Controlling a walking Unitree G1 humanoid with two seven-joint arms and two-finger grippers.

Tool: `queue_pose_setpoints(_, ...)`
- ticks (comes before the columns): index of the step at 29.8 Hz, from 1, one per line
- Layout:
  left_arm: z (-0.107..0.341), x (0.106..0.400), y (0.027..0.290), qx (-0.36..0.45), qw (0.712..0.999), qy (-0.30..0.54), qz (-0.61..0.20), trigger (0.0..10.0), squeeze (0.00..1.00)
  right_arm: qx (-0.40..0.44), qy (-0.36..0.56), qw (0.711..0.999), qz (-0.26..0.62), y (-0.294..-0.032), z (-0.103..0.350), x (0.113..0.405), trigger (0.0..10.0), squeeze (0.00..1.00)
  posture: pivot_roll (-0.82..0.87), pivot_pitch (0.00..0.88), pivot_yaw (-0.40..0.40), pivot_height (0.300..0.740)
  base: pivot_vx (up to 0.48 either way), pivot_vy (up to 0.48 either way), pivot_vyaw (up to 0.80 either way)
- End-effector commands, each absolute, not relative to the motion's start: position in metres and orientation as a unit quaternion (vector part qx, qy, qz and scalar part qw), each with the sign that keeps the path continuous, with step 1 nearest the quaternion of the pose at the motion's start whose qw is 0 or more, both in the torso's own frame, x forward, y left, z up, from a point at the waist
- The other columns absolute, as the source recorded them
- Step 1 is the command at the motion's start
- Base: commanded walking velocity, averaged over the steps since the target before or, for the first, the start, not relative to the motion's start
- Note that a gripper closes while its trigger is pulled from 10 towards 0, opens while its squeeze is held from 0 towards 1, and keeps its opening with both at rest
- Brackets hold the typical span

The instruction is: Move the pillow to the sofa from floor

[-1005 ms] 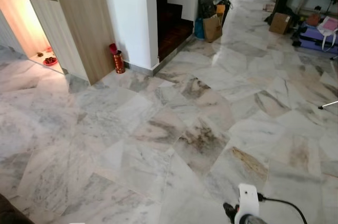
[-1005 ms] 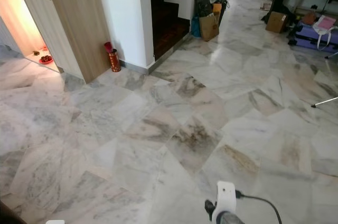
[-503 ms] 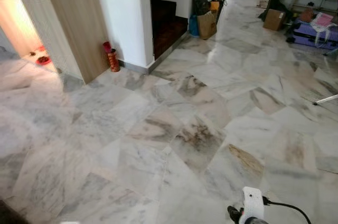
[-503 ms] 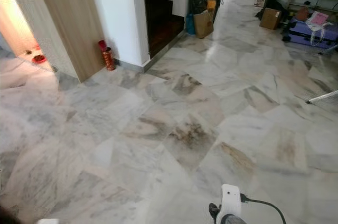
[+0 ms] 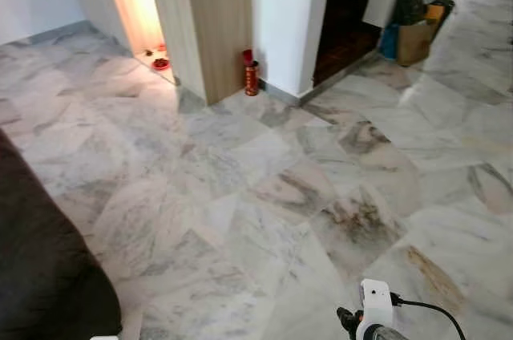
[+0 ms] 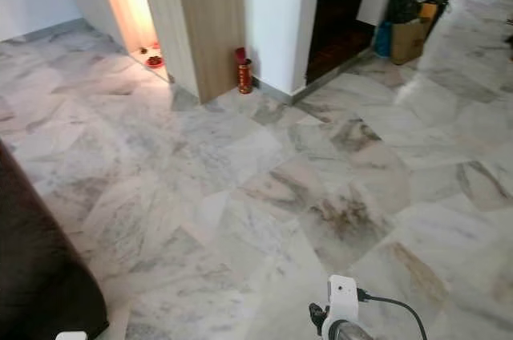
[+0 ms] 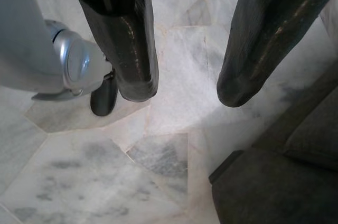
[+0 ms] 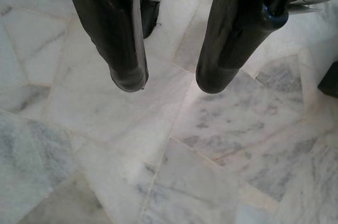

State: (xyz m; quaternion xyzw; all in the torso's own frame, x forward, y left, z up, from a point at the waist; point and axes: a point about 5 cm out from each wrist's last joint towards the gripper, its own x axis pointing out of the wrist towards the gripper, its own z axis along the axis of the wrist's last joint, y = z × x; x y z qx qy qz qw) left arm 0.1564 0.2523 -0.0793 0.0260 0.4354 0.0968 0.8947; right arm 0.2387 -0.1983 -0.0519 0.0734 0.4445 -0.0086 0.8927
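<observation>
I see marble floor [image 5: 264,196] across most of the frame, with wide open room through the middle and right. The sofa [image 5: 44,276] fills the lower left; its dark edge runs diagonally down to the bottom edge. I can't spot the pillow on the floor from here. Upper centre: a wood panel [image 5: 212,19] beside a lit niche [image 5: 132,3] with a red dish [image 5: 161,62] at its foot. A red can [image 5: 251,78] stands at the base of the white pillar [image 5: 284,11]. Dark stairs [image 5: 345,23] are upper right, with bags [image 5: 413,23] beside them. My right arm's white wrist [image 5: 375,304] sits at the bottom edge.

Left gripper [image 7: 182,89]: fingers apart, nothing between them, over floor just beside the sofa corner [image 7: 274,182]. Right gripper [image 8: 169,78]: fingers spread, nothing held, over bare floor; the dark shape at the frame's right edge is maybe the sofa.
</observation>
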Motion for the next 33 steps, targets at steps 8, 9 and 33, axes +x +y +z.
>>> queue_pose_setpoints(8, -0.0843, 0.1451, 0.2528, -0.002, 0.885, 0.451, 0.118, 10.0, 0.00, 0.064, 0.453, 0.889, -0.003, -0.1996, -0.0529, 0.2368, 10.0, 0.00, 0.02, 0.063, 0.024, 0.740, 0.000, 0.000, 0.80)
queue_pose_setpoints(9, -0.0844, 0.1450, 0.2528, -0.002, 0.884, 0.451, 0.118, 10.0, 0.00, 0.064, 0.453, 0.889, -0.003, -0.1997, -0.0529, 0.2368, 10.0, 0.00, 0.02, 0.063, 0.024, 0.740, 0.000, 0.000, 0.80)
queue_pose_setpoints(33, -0.0858, 0.1402, 0.2532, -0.010, 0.884, 0.451, 0.122, 10.0, 0.00, 0.062, 0.453, 0.889, -0.002, -0.1995, -0.0537, 0.2357, 10.0, 0.00, 0.03, 0.069, 0.029, 0.740, 0.000, 0.000, 0.80)
